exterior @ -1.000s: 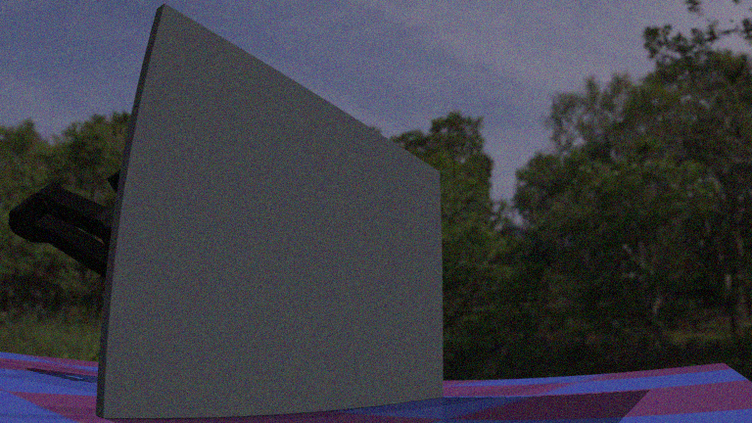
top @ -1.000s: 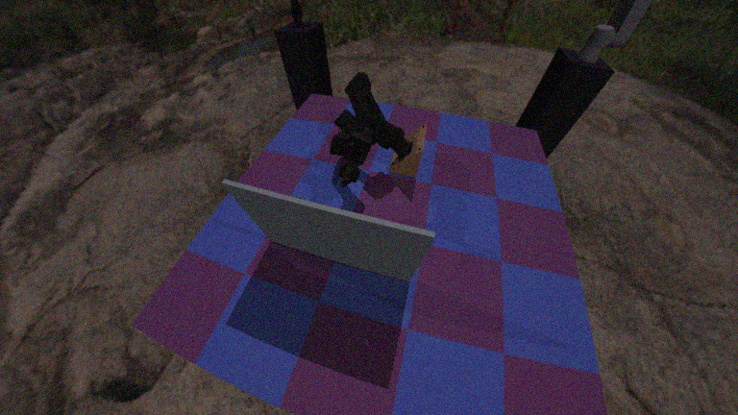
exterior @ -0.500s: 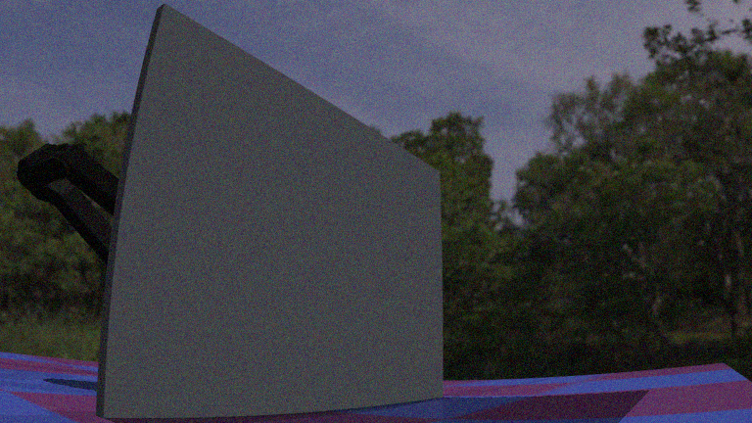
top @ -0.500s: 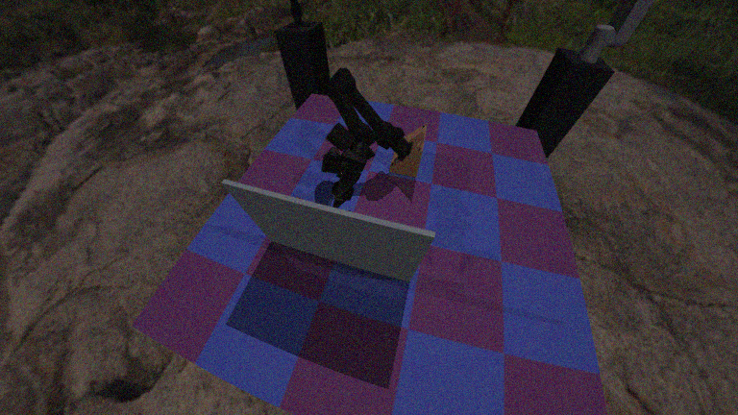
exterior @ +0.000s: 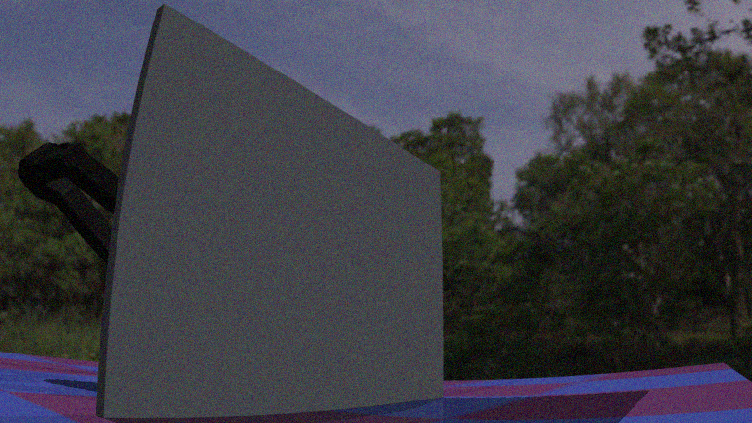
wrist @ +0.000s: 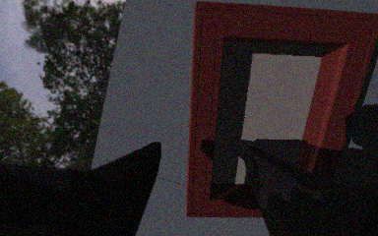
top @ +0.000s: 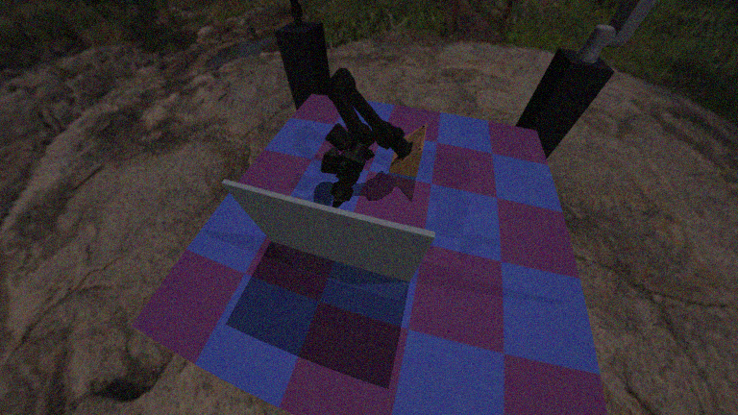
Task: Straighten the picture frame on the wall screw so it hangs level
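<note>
The red picture frame (wrist: 203, 98) is in front of the grey wall panel (wrist: 148, 93) (top: 332, 231) (exterior: 277, 262) in the wrist view. Its left side is not parallel to the panel's left edge there; its exact tilt is hard to judge. The top and exterior views see the panel from behind, so the frame is hidden in them. The screw and notched strip are hidden. My gripper (wrist: 203, 150) is open, with nothing seen held between its fingers. The left finger is left of the frame, over bare wall; the right finger covers the frame's lower right part. Contact cannot be told.
The panel stands upright on the blue and purple checkered table top (top: 462, 220), casting a dark shadow. An orange-tan plate (top: 413, 162) is by the arm. Two black pedestals (top: 305, 62) (top: 563, 95) stand beyond the table's far edge.
</note>
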You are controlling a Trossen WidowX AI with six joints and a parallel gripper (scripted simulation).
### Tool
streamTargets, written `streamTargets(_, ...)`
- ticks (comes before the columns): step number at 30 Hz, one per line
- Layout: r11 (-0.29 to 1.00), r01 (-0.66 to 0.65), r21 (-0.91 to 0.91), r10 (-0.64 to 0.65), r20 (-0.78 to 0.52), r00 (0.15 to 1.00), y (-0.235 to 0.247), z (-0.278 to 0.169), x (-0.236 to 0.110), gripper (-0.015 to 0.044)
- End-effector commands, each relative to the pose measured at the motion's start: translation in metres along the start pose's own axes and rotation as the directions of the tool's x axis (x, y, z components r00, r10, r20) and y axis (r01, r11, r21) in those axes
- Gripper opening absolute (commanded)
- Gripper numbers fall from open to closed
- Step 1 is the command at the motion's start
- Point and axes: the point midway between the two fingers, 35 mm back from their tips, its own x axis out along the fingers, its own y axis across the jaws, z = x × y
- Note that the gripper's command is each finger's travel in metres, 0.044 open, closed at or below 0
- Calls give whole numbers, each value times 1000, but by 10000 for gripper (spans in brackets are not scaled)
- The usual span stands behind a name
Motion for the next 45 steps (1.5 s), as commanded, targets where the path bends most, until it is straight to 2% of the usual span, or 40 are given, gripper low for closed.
streamTargets(1, 1000, -3, 4, 3, 0, 1000, 1, 0, 4, 260)
streamTargets(23, 1000, -4, 4, 4, 1, 1000, 1, 0, 38, 260)
streamTargets(45, 1000, -4, 4, 4, 1, 1000, 1, 0, 39, 260)
